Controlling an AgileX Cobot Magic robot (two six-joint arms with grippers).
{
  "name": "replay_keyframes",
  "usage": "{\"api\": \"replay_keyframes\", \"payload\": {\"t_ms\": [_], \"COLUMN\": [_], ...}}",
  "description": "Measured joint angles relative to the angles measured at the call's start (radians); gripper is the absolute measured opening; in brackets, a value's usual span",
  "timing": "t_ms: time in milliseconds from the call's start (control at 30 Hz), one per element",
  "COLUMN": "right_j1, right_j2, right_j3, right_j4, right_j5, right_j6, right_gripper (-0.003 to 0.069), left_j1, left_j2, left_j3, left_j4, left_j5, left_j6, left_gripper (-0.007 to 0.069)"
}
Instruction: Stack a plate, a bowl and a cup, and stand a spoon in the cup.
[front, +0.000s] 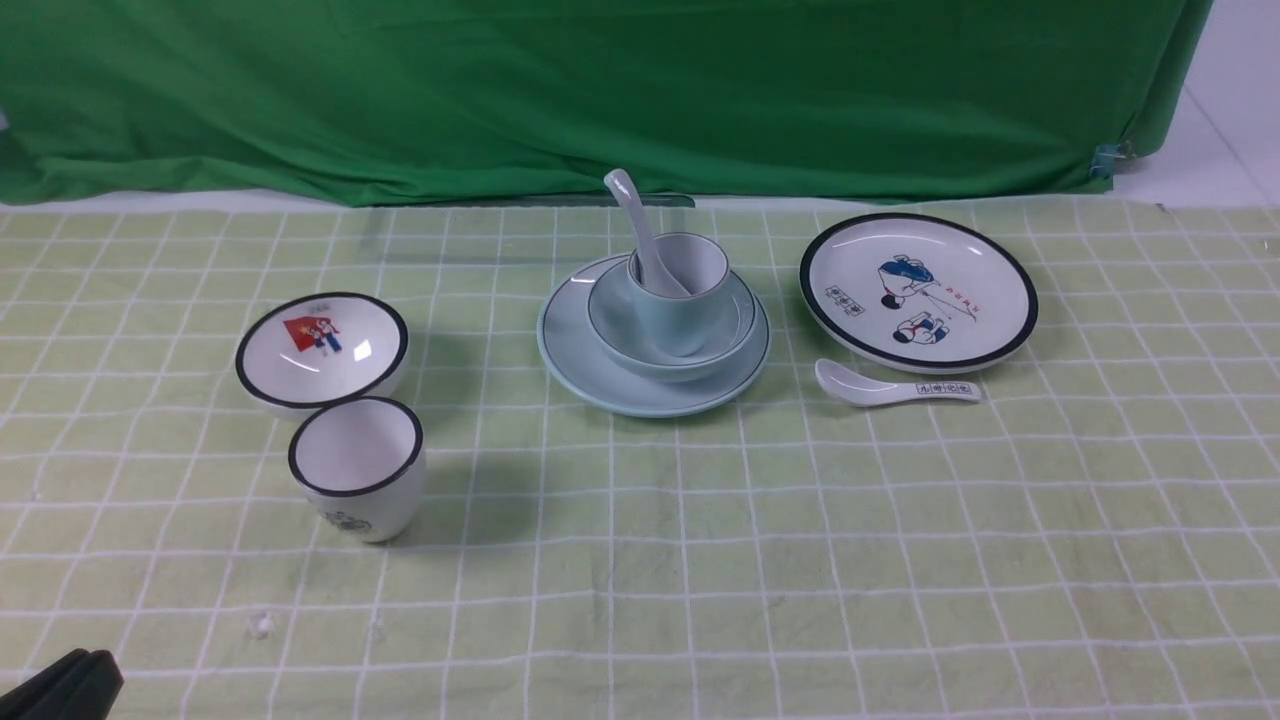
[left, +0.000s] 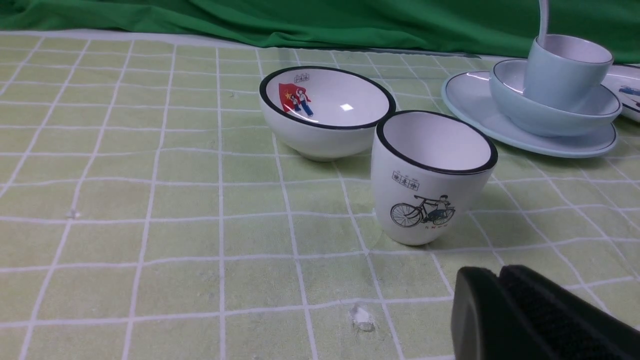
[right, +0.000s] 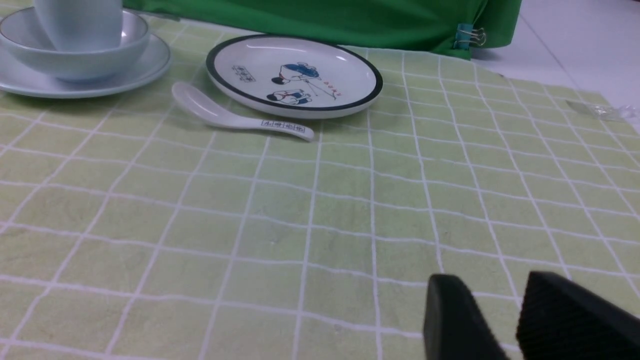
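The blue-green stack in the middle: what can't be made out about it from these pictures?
- Spoon: front view, its bowl end sits inside the cup; left wrist view, the top edge cuts its handle.
- Cup's top: right wrist view, cut by the picture edge.
- Plate: its middle lies under the bowl in every view.

The cup (front: 683, 296) sits in the bowl (front: 668, 330), the bowl on the plate (front: 610, 380). The spoon (front: 640, 232) stands in the cup. The picture plate (front: 917, 290) lies right of them.
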Motion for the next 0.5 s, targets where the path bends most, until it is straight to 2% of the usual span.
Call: {"api": "replay_keyframes", "payload": {"t_ms": [400,500], "right_j1": [0.000,0.000], "right_j2": [0.000,0.000], "right_j3": [0.000,0.000], "right_j4": [0.000,0.000], "right_j5": [0.000,0.000], "right_j6": [0.000,0.000], "right_gripper": [0.0242,0.0216], "left_j1": [0.000,0.000], "left_j2": [0.000,0.000], "left_j3": [0.000,0.000], "left_j4": [0.000,0.000], "left_j5": [0.000,0.000], "left_j6": [0.008,0.013], "left_gripper": [-0.0006,-0.0006]}}
